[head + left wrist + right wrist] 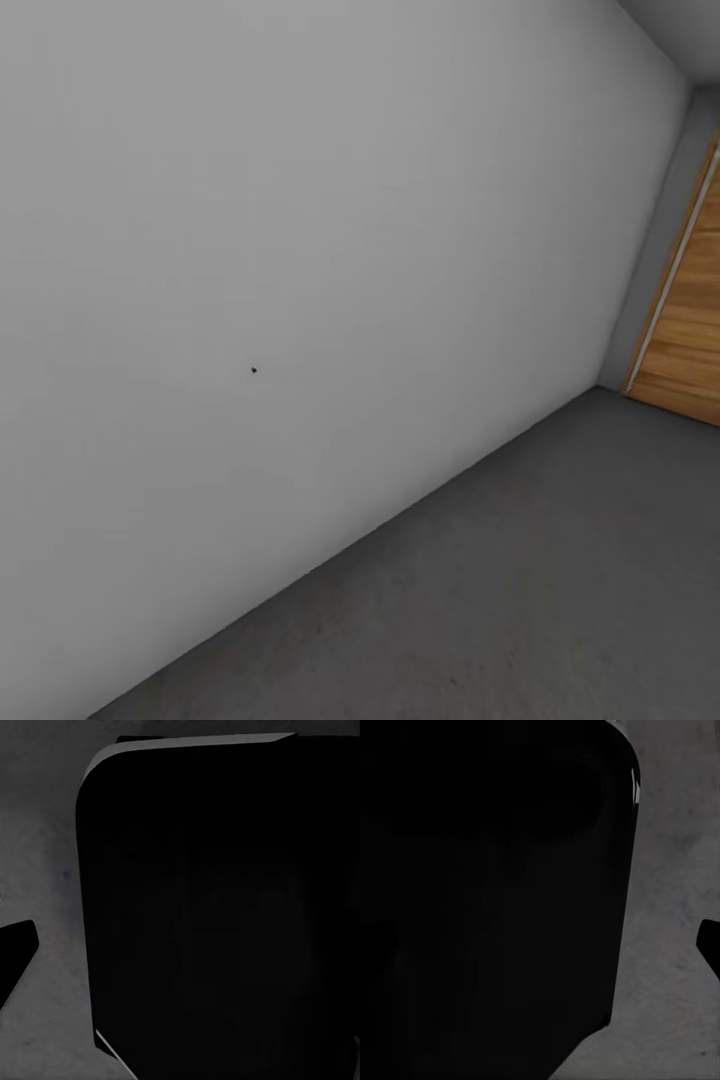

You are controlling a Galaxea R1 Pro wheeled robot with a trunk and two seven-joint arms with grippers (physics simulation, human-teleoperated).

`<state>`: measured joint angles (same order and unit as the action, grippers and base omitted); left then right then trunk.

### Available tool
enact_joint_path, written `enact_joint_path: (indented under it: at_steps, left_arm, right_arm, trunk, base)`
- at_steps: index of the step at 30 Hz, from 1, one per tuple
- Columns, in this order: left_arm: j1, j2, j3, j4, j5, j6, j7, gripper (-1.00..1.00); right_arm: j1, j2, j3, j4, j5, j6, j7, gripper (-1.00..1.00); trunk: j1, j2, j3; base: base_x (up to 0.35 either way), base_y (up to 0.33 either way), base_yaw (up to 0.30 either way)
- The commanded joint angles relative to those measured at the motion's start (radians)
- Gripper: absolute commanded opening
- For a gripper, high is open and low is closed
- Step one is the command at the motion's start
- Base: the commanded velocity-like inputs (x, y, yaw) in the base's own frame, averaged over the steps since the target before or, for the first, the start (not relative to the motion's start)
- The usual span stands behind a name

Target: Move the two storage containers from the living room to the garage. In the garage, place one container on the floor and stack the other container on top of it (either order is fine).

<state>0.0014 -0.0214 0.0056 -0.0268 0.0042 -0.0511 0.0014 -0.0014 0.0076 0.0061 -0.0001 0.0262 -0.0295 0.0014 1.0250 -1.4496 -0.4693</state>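
I am looking at a plain pale grey wall and dark grey concrete floor with no red boxes around, so I am turning slowly, and I cannot tell how my fingers stand.

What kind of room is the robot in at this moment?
Most likely a garage or a similar bare utility room. The head view shows a plain pale grey wall meeting a dark grey, mottled concrete floor, with an orange-wood door at the far corner. No furniture is in view.
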Motion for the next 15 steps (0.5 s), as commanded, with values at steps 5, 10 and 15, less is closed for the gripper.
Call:
enact_joint_path:
  at_steps: [5,10,15]
  left_arm:
    - [0.0,0.0,0.0,0.0,0.0,-0.003,0.0,1.0]
    - [0.0,0.0,0.0,0.0,0.0,-0.003,0.0,1.0]
    - [0.0,0.0,0.0,-0.001,0.0,-0.003,0.0,1.0]
  right_arm:
    - [0.0,0.0,0.0,0.0,0.003,-0.005,0.0,1.0]
    - [0.0,0.0,0.0,0.0,0.002,-0.006,0.003,1.0]
    - [0.0,0.0,-0.001,0.0,0.001,-0.006,0.003,1.0]
  trunk:
    - [0.0,0.0,-0.001]
    - [0.0,0.0,-0.001]
    - [0.0,0.0,0.0]
  base:
    - [0.0,0.0,-0.263]
    - [0.0,0.0,-0.286]
    - [0.0,0.0,-0.292]
